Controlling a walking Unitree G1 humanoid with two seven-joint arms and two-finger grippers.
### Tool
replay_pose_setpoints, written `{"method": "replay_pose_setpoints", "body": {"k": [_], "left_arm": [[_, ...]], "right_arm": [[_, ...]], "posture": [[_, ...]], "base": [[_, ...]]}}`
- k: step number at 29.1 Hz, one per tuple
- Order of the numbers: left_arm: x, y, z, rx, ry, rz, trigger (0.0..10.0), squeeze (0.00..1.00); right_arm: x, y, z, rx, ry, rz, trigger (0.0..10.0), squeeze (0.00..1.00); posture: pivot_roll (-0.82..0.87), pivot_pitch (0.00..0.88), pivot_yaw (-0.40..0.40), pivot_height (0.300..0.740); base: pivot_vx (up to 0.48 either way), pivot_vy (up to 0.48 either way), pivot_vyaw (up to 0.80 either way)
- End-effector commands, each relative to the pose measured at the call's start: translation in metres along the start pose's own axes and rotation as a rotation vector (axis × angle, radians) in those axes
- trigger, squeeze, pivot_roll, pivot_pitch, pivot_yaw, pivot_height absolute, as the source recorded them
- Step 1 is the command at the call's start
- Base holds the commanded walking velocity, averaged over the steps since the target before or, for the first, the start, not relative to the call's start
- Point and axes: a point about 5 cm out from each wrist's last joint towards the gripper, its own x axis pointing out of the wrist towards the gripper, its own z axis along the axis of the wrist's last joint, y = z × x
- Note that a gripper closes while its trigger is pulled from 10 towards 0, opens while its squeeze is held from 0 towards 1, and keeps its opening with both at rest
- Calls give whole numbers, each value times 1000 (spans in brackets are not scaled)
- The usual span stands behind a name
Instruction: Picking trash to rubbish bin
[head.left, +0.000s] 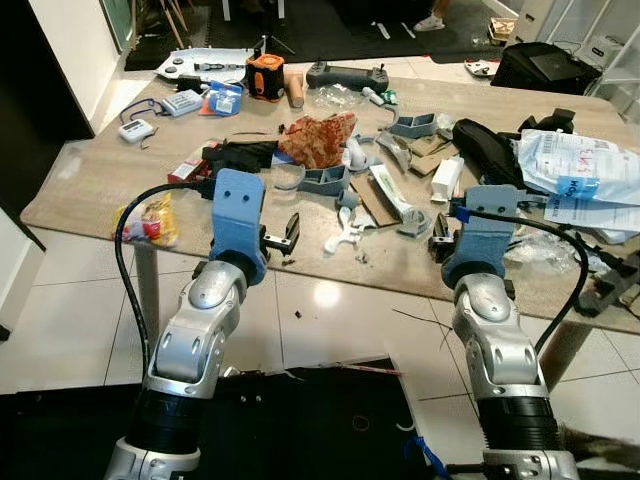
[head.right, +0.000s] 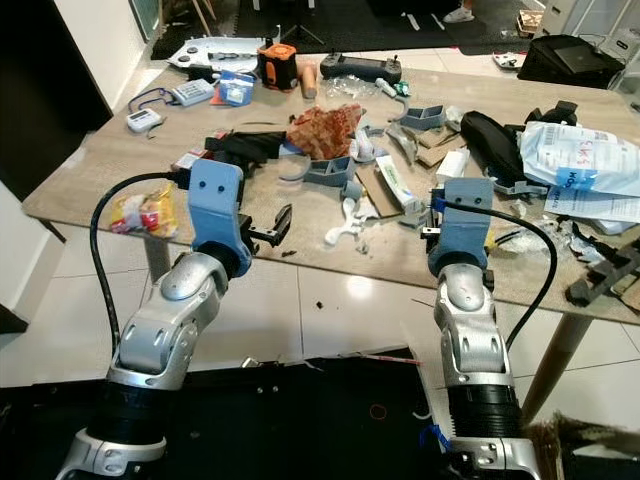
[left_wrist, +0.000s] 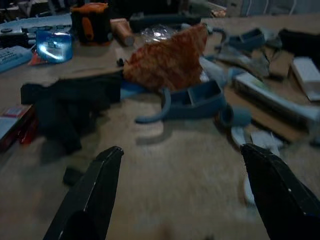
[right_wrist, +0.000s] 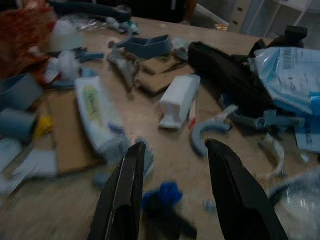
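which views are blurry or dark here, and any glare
Left eye view: sharp and well lit, with a bright glare spot on the floor tile. Left wrist view: dim, soft, left tool open. Right wrist view: blurred toward the near edge, around the right tool.

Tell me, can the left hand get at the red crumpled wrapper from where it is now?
Probably yes. The left hand is open near the table edge, and the red crumpled wrapper lies straight ahead. Only bare tabletop and a low grey plastic part lie between.
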Motion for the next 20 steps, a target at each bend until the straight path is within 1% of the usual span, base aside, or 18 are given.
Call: {"method": "replay_pose_setpoints", "body": {"k": [1,10,20], "left_arm": [[-1,0,-3,-5,6,-2,10000,0],[0,-1,-3,-1,6,-8,10000,0],[0,-1,-3,9,9,-16,10000,0]], "right_arm": [[-1,2,-4,-1,28,-2,10000,0],[-2,1,-5,2,30,-10,10000,0],[-1,3,-4,5,39,-12,10000,0]], "posture": [[-15,112,12,740],[-12,124,17,740],[-5,137,20,740]], "base": [[416,0,0],[380,0,0],[0,0,0]]}}
